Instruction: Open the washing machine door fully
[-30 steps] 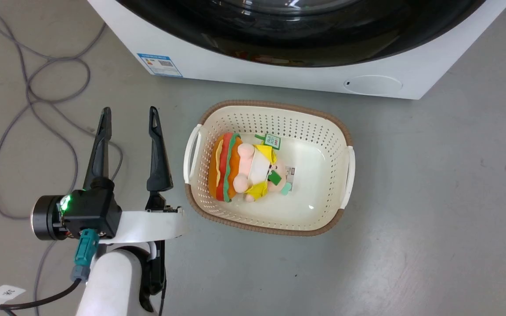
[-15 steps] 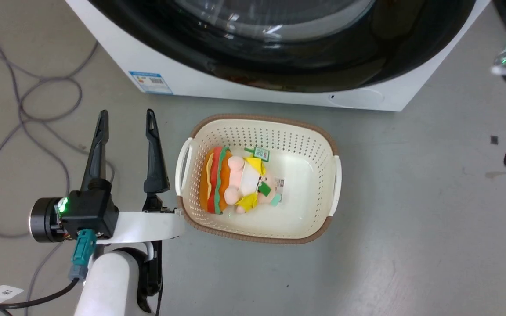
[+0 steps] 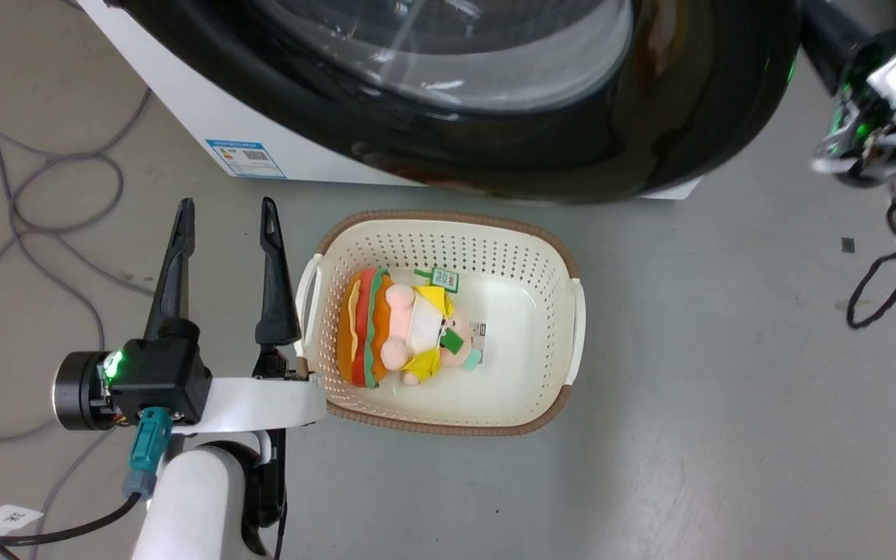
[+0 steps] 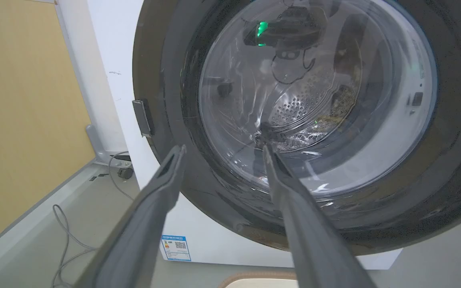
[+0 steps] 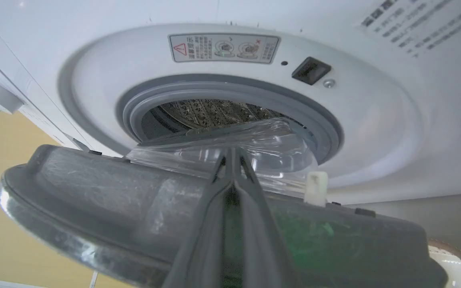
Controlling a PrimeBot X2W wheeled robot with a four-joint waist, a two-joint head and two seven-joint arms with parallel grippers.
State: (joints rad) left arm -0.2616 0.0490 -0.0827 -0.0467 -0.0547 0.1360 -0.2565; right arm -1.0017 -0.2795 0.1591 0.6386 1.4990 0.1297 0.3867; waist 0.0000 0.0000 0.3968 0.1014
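Head view: washing machine door (image 3: 495, 117) cut by the top edge at 12 o'clock, upper part unseen. Right wrist (image 3: 872, 109) at 2 o'clock is blurred, its fingers outside the picture. Left forearm (image 3: 191, 498) cut at 7 o'clock. Grey cable (image 3: 36, 194) leaves the picture at 9 o'clock. Blue-edged label (image 3: 244, 158) and green hang tag (image 3: 442, 278): print too small to read.

Right wrist view: right gripper (image 5: 230, 154) tips lie over the door glass, contact unclear. Steel drum (image 5: 210, 112) lower part hidden by the door. Warning sticker (image 5: 224, 48) text unreadable. Basket (image 5: 456, 266) cut at 5 o'clock.

Left wrist view: basket rim is just a sliver at 6 o'clock.
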